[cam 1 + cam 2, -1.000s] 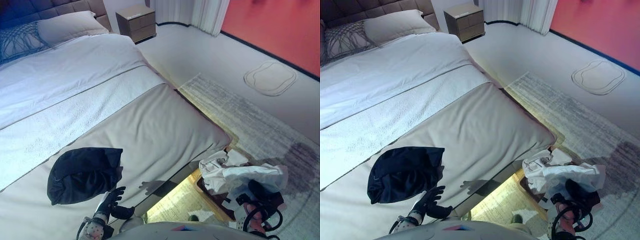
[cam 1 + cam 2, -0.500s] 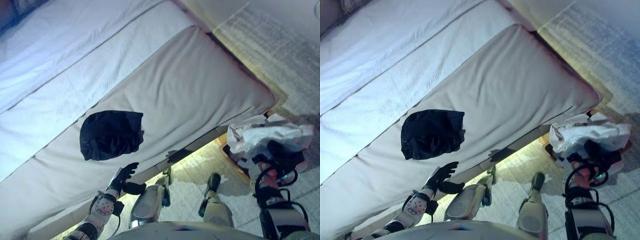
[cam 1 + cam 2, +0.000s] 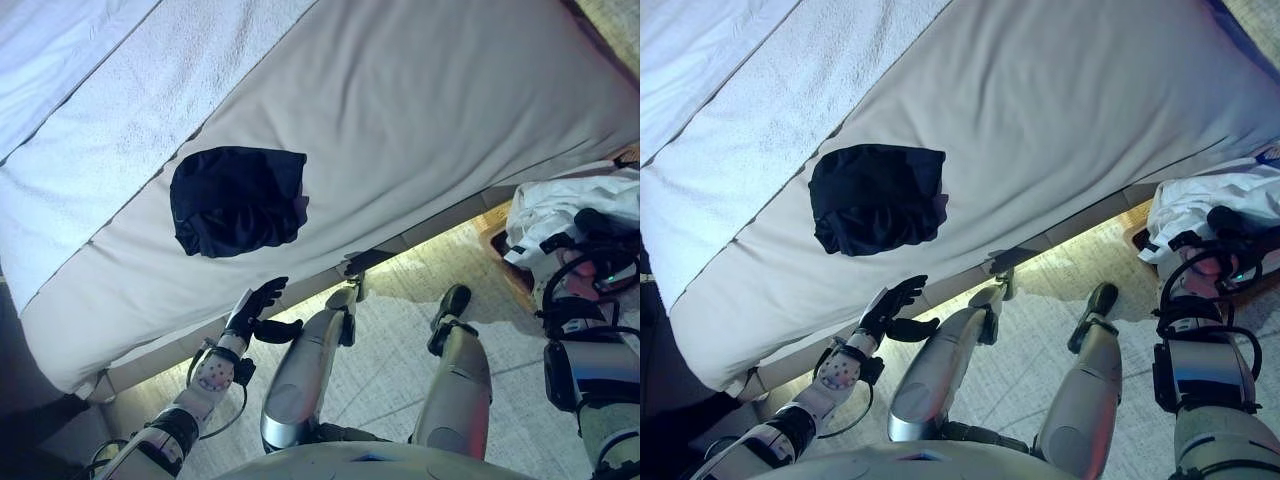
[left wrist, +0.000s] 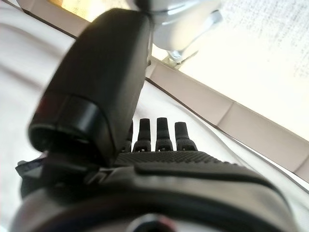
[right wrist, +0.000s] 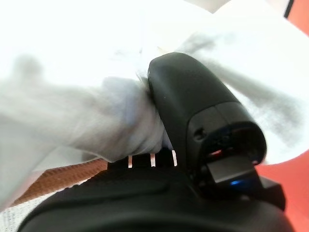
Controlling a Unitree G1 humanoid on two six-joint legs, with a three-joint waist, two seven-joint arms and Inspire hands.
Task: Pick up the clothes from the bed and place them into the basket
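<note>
A dark navy garment [image 3: 238,200] lies bunched on the beige bed cover [image 3: 430,110]. My left hand [image 3: 255,312] is open with its fingers spread, at the bed's front edge just below the garment and not touching it. In the left wrist view its fingers [image 4: 159,135] point straight along the cover. My right hand [image 3: 592,243] is at a heap of white clothes [image 3: 560,200] that lies over the brown wicker basket [image 3: 500,245] on the floor at the right. In the right wrist view its thumb [image 5: 193,106] pinches a bunch of white cloth [image 5: 96,121].
A white textured band [image 3: 120,110] crosses the bed beyond the beige cover. The bed's lit lower edge [image 3: 440,225] runs between my hands. A pale rug [image 3: 390,330] covers the floor. The basket's wicker [image 5: 63,180] shows under the cloth in the right wrist view.
The camera has tilted down, so the whole picture has shifted. The left hand stays open by the bed's edge, and the right hand stays at the white clothes.
</note>
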